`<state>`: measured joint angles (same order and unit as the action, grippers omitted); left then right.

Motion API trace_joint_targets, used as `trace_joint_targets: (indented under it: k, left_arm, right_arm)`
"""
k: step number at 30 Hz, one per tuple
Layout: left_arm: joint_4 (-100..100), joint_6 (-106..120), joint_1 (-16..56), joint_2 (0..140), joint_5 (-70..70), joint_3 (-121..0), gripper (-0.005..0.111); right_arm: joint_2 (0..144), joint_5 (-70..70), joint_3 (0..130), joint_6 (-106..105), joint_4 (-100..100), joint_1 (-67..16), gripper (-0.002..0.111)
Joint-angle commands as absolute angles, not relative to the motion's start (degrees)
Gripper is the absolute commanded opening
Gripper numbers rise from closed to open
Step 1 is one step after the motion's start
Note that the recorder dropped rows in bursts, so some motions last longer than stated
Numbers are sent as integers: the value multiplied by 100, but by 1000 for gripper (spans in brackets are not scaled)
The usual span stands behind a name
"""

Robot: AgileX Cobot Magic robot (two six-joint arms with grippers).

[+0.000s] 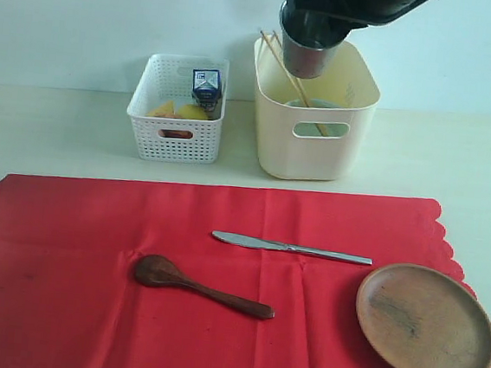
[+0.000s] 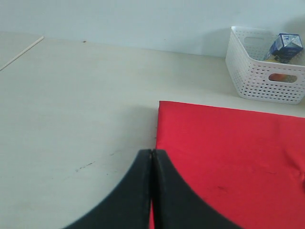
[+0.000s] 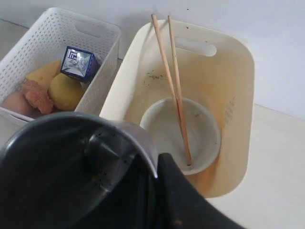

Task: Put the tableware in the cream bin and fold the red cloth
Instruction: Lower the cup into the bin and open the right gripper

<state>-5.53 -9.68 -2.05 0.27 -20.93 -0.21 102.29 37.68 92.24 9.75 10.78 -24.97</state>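
Matte black, smoothly curved fingers [image 2: 136,191] on the left gripper [image 2: 151,153], tapering to narrow tips; same black moulding on the right gripper [image 3: 150,164]; glossy black arm casing [image 1: 358,3].

Ext: raised, front, over cloth [image 1: 86,308] to bin [image 1: 309,151]. L wrist: low at cloth edge, faces basket [image 2: 257,81]. R wrist: close above bin, looking down. Basket in all 3.
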Motion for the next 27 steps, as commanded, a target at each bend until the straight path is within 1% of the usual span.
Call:
trace_joint_targets:
  k: [1,8,17,24,27]
  left_arm:
    - [-545,-967,-192,0,-2035,0,1]
    - [-545,-967,-192,0,-2035,0,1]
    - [-545,-967,-192,0,-2035,0,1]
    - [-545,-967,-192,0,-2035,0,1]
    - [-545,-967,-192,0,-2035,0,1]
  right_arm:
    - [10534,3344,9240,512,672,-2252,0]
    - [11031,2974,9240,266,349,-1865,0]
    - [11625,2553,9254,0,147,-1715,0]
    - [12158,2805,9749,0,136,-1715,0]
    - [12364,3010,9980,0,136,-1715,4]
